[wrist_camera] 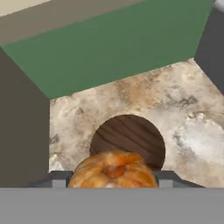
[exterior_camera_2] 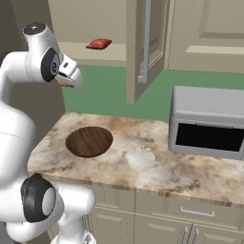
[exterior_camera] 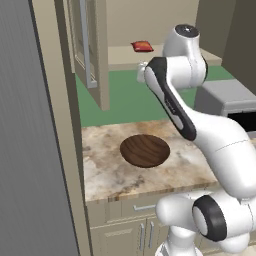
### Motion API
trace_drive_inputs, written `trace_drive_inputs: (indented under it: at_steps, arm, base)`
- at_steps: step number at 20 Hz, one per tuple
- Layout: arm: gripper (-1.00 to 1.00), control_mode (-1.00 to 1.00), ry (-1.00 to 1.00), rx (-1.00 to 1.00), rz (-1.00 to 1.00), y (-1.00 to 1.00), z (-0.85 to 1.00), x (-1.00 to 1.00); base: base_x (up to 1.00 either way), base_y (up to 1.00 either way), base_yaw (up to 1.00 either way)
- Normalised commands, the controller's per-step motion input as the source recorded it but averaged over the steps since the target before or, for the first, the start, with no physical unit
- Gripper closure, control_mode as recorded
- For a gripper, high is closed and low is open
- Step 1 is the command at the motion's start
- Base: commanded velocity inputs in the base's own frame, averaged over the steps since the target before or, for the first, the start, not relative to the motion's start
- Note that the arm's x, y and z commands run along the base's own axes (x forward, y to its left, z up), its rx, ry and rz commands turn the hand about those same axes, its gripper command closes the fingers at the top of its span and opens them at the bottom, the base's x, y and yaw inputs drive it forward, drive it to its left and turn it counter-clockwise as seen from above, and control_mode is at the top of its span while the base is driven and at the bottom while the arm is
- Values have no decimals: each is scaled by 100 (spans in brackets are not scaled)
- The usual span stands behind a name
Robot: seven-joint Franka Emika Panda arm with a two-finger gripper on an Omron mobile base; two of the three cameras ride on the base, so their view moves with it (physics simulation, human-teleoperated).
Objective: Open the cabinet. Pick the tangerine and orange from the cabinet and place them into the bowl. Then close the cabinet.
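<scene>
No readable text, labels, brands or numbers appear on anything in these pictures.

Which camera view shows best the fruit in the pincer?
The hand view: the orange fruit sits large between the pincer tips, above the bowl. The right base view shows just an orange sliver; the left base view hides it.

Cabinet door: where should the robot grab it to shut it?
Best bet: the long silver bar handle on the open cabinet door. It's thin and upright, standing off the door's face, so jaws could close across its middle, coming straight at that face. First the gripper must drop the fruit it holds.
</scene>
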Motion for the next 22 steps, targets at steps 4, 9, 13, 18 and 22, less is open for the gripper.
trace_drive_inputs:
  at_steps: [4,9,13,18,22]
  arm:
    - [100,-100,42,-2,-4,-4,-97,-29]
    - [100,-100,31,-2,0,-1,-100,-10]
    - [100,-100,34,0,-2,0,-83,15]
    - [100,-100,5,0,0,0,-42,41]
    - [100,-100,0,0,0,0,-39,68]
  base:
    - [0,0,0]
    - [0,0,0]
    - [0,0,0]
    - [0,0,0]
    - [0,0,0]
